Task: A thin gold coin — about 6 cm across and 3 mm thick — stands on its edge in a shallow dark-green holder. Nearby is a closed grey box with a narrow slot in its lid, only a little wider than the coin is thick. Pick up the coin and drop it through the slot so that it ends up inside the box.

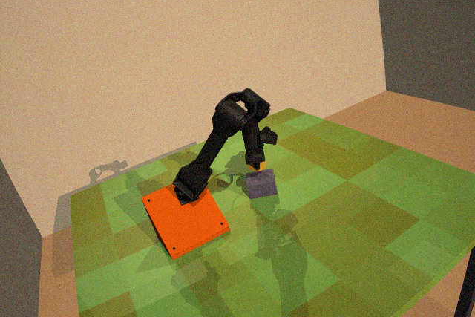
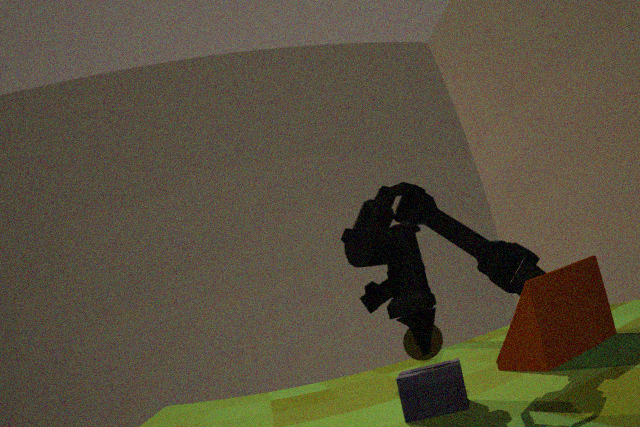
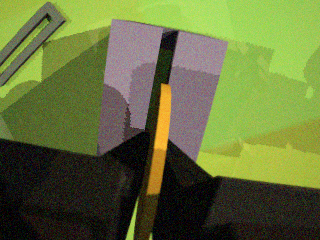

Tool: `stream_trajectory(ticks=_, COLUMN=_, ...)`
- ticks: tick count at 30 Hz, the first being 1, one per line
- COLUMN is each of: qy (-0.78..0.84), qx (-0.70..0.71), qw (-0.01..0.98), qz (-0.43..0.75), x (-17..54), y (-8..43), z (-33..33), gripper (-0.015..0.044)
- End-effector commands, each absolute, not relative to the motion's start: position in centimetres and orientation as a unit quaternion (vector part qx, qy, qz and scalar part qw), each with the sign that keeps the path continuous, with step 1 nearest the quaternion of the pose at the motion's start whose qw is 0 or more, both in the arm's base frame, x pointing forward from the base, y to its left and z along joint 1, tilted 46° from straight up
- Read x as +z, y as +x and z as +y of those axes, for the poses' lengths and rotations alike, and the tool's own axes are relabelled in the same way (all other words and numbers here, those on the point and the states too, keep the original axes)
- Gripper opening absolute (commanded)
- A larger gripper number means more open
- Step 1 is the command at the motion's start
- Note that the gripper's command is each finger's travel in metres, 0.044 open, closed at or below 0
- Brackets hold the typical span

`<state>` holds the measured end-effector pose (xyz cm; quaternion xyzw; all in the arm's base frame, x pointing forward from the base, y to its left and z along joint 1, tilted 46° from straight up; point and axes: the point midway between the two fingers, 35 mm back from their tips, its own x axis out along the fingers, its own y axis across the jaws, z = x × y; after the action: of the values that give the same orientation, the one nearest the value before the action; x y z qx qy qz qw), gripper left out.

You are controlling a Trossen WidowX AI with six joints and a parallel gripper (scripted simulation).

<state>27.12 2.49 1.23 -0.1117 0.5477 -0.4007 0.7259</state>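
My gripper (image 1: 257, 168) (image 2: 424, 353) (image 3: 151, 142) is shut on the gold coin (image 1: 263, 165) (image 2: 411, 343) (image 3: 163, 120), which hangs upright on edge below the fingertips. The closed grey box (image 1: 263, 187) (image 2: 434, 392) (image 3: 122, 52) is just below, and the coin's lower edge appears a little above its lid. In the wrist view the dark slot (image 3: 164, 65) runs nearly in line with the coin, whose far end overlaps the slot near its right edge. The near part of the slot is hidden by the fingers and coin. The shallow holder (image 3: 56, 16) stands empty at the upper left.
A large orange wedge-shaped block (image 1: 188, 225) (image 2: 568, 313) stands beside the arm's base, left of the box in the top view. The patchwork green table top (image 1: 326, 206) (image 2: 310, 401) carries shadows of the arm. The holder lies a short way from the box.
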Motion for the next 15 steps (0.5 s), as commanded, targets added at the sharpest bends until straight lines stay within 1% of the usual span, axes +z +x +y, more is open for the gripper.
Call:
stream_trajectory(ticks=1, qy=-0.115, qx=-0.4, qw=0.726, qz=0.548, x=1.1, y=27.08, z=2.29, gripper=0.0)
stream_trajectory(ticks=15, qy=-0.114, qx=-0.401, qw=0.726, qz=0.547, x=0.64, y=27.23, z=1.84, gripper=0.0)
